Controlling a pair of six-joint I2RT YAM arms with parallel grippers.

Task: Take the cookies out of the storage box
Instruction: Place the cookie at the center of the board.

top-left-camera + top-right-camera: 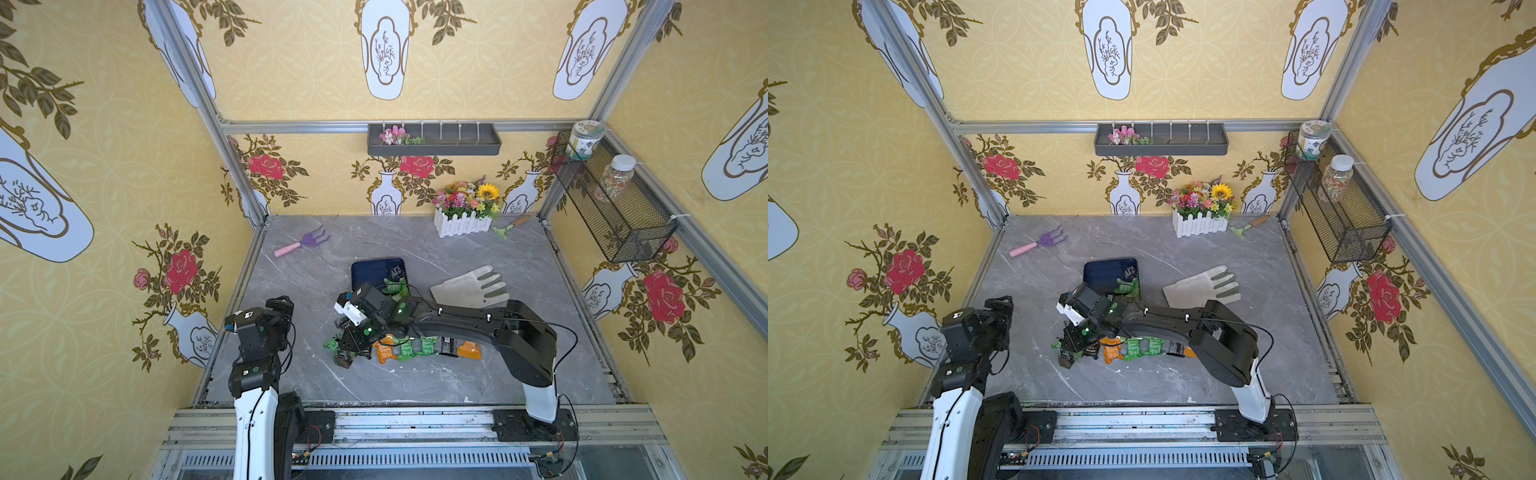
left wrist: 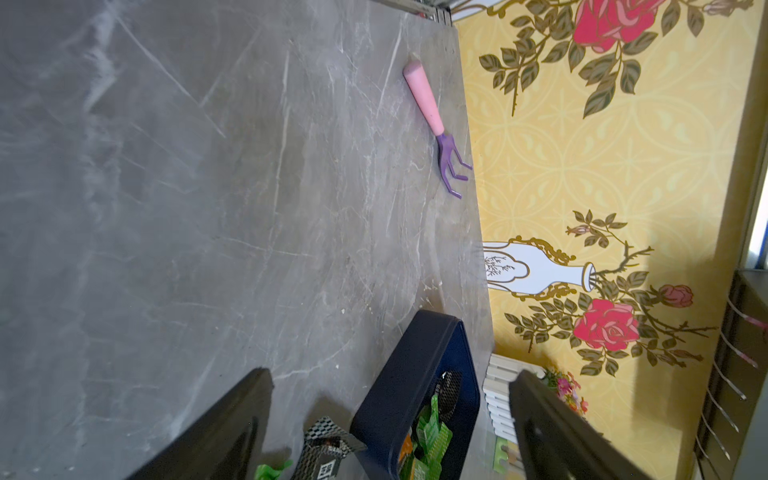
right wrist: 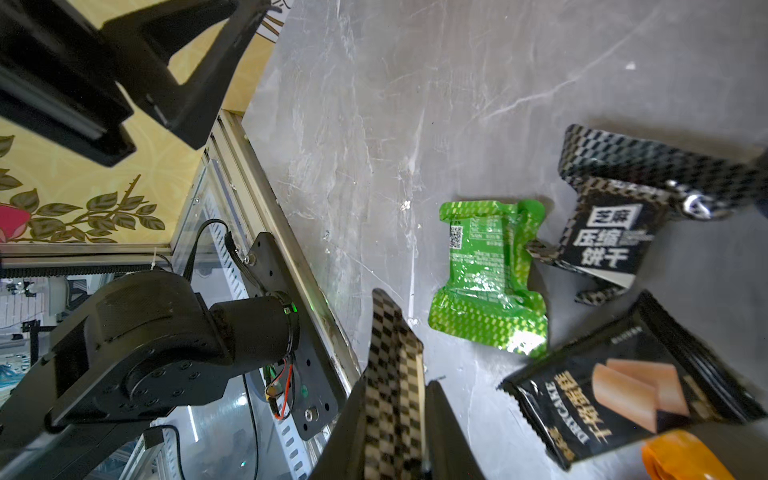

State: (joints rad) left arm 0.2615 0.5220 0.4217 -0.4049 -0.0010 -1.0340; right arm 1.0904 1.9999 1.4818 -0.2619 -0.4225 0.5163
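Several cookies (image 1: 428,345) lie on counter (image 1: 415,382) beside right pincer (image 3: 399,378), clenched on a black checkered packet (image 3: 390,332); a few sit in storage box (image 1: 372,270) beyond it. Likely place step: lower, release; left pincer (image 1: 281,305) spread, empty.

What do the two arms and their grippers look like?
The left arm and right arm each have a white base link, then black links with small green lights and thin black cables. The left gripper and right gripper are black with flat parallel jaws; a white housing sits at the right wrist.
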